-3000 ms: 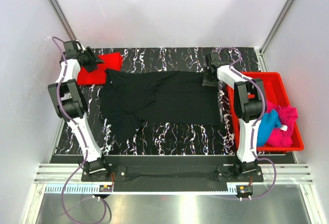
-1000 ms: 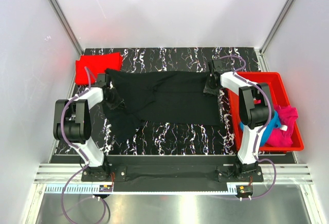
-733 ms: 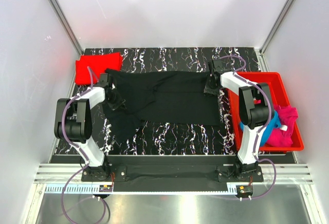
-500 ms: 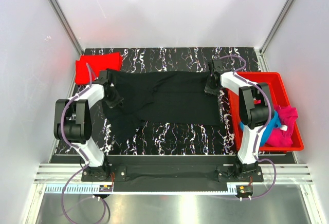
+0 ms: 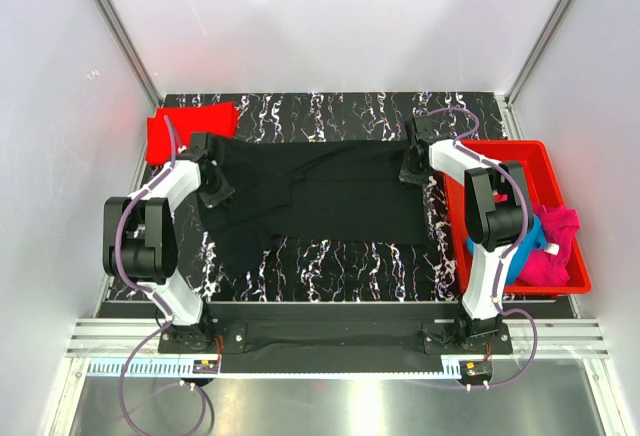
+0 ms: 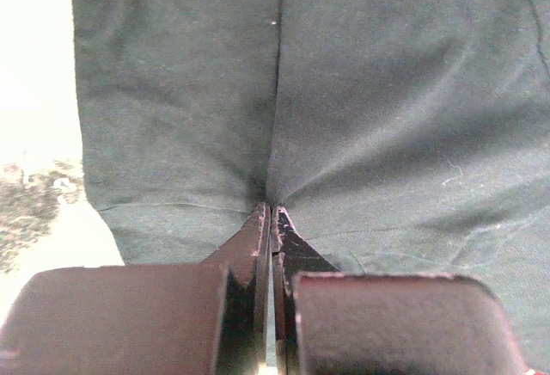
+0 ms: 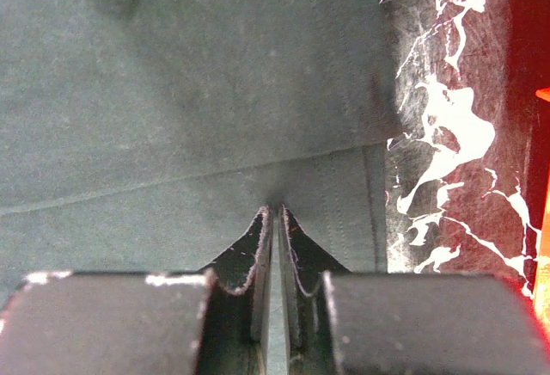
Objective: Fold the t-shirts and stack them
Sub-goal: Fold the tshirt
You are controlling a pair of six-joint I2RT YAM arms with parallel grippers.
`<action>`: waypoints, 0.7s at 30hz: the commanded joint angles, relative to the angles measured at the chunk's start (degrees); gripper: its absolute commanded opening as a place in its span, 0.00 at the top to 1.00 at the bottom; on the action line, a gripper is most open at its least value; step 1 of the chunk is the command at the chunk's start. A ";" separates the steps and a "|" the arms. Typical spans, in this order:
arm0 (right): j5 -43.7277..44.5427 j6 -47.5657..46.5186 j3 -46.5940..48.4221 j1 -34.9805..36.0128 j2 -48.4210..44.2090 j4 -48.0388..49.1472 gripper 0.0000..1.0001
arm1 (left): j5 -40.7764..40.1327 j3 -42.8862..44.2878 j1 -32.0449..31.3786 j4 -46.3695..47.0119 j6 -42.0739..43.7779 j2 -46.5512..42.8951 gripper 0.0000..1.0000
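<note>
Now that the black shirt (image 5: 320, 196), spread across the middle of the table (image 5: 340, 258), is pinched at both ends, it looks ready to be pulled flat and folded. Its left edge is the new hold. Three seconds ago the left gripper (image 5: 212, 186) sat over the folded red shirt (image 5: 190, 128) at upper left; it is now closed tight on a tuck of black cloth and has crept up-frame over the last second. The right gripper (image 5: 409, 169) has stayed clamped on the hem at the shirt's upper right. The blue shirt (image 5: 522, 248) and magenta shirt (image 5: 560, 246) wait in the bin (image 5: 500, 147) at right.
</note>
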 commanded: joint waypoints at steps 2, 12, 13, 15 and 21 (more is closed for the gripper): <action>2.35 -0.79 1.20 -0.10 0.13 -0.32 0.90 | -4.48 2.78 -0.04 -1.80 1.57 -0.41 1.00; -4.94 -2.29 2.42 -0.01 -3.82 1.70 0.89 | -1.85 10.68 0.05 -2.95 3.33 1.01 0.61; -5.47 -2.37 3.04 -0.10 -4.00 1.87 0.88 | -0.97 11.65 0.05 -2.08 4.38 0.92 0.57; -8.45 -2.55 4.96 -0.01 -3.82 2.31 0.87 | 1.23 15.41 0.05 0.20 5.44 1.61 0.56; -8.82 -2.64 14.18 -0.10 1.97 0.65 0.81 | 8.61 25.96 0.14 4.95 8.69 10.31 0.55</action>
